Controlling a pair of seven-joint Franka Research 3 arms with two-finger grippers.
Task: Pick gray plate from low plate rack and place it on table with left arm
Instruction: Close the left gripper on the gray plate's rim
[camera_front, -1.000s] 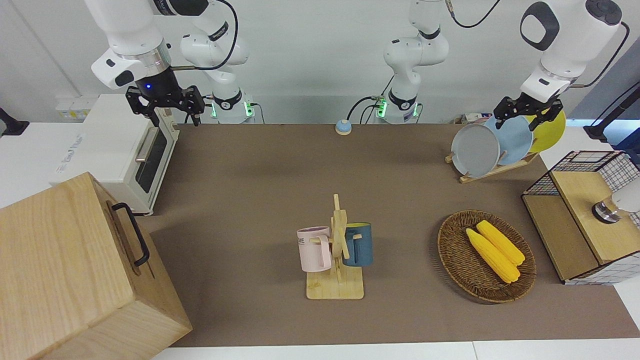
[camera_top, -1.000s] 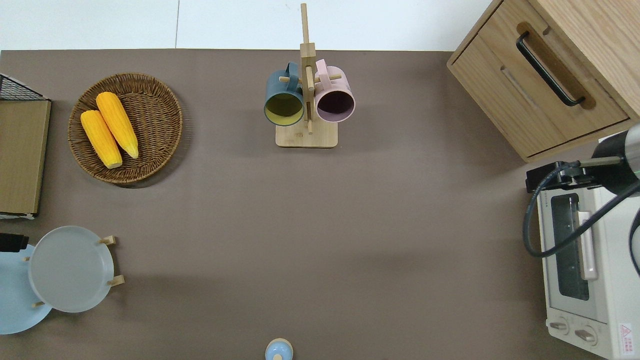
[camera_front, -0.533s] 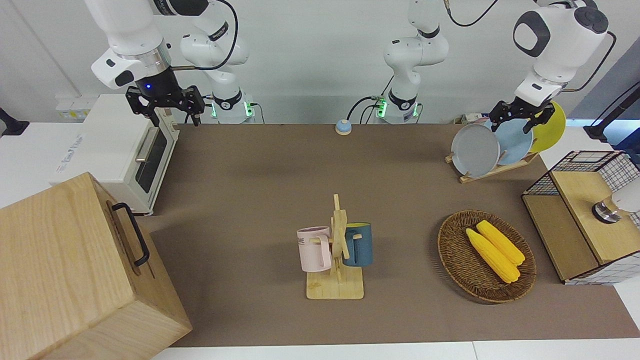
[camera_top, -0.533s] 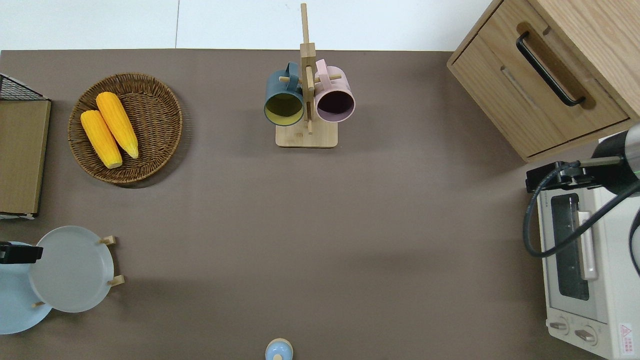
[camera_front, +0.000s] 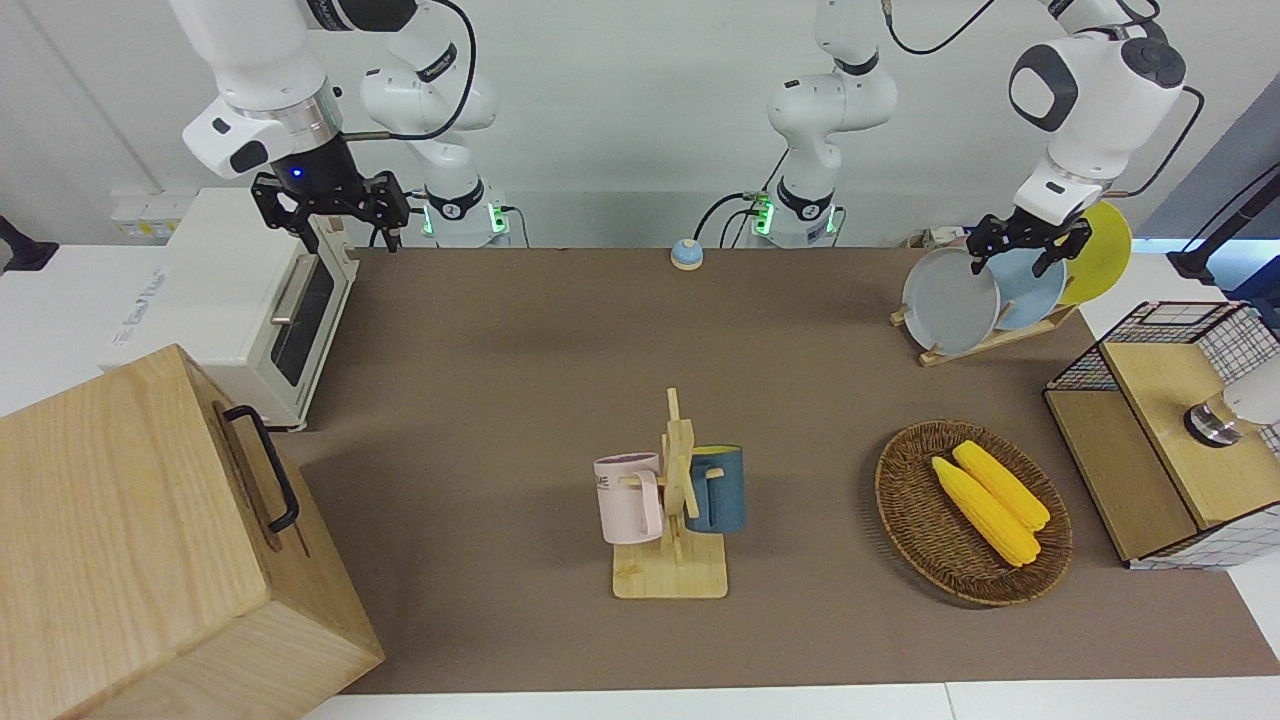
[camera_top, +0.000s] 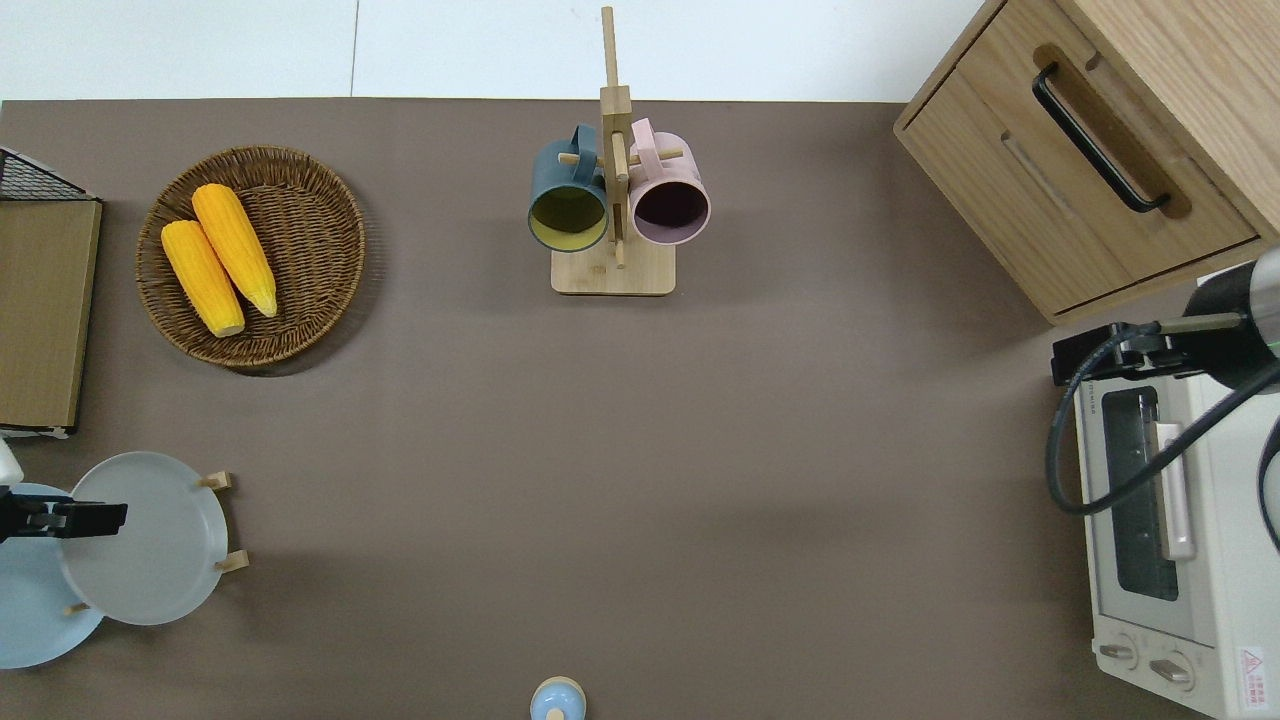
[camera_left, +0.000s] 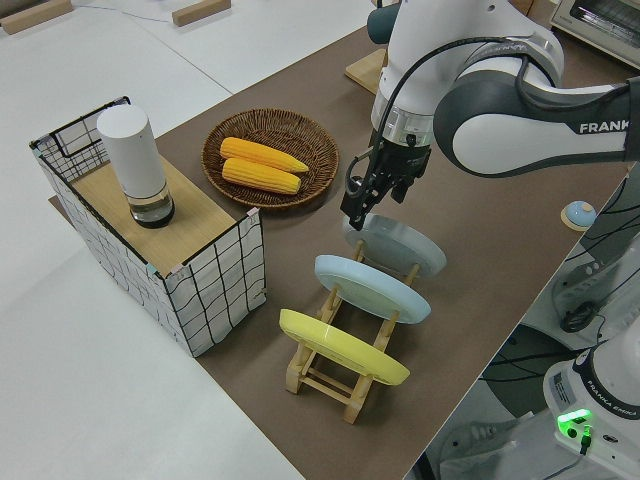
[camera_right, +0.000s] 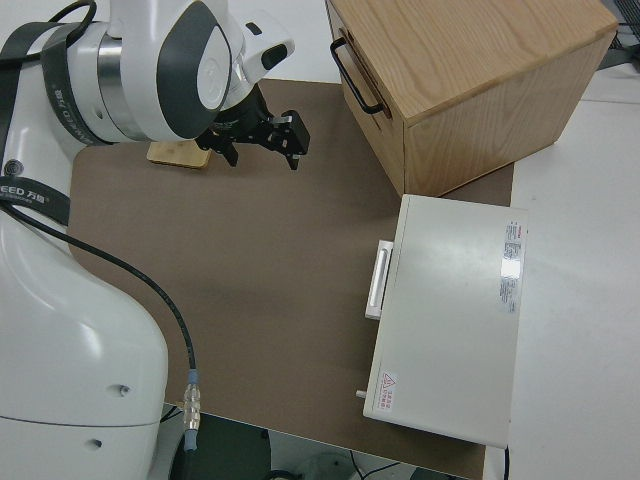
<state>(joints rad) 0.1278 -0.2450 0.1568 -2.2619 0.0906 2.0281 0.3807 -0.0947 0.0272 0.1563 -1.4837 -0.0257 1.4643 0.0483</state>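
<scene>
Now left hand (camera_front: 1020, 250) lower, over gray plate (camera_front: 950, 300)

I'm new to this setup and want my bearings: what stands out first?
Three plates stand in the low plate rack at the left arm's end of the table; the left gripper is at the gray plate's top rim. Farther out, bright yellow corn fills a wicker basket.

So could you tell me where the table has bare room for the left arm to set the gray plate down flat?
The widest bare stretch of table lies between the low plate rack and the toaster oven, nearer the robots than the mug tree. It is crowded at the left arm's end, around the wicker basket and the wire crate.
</scene>
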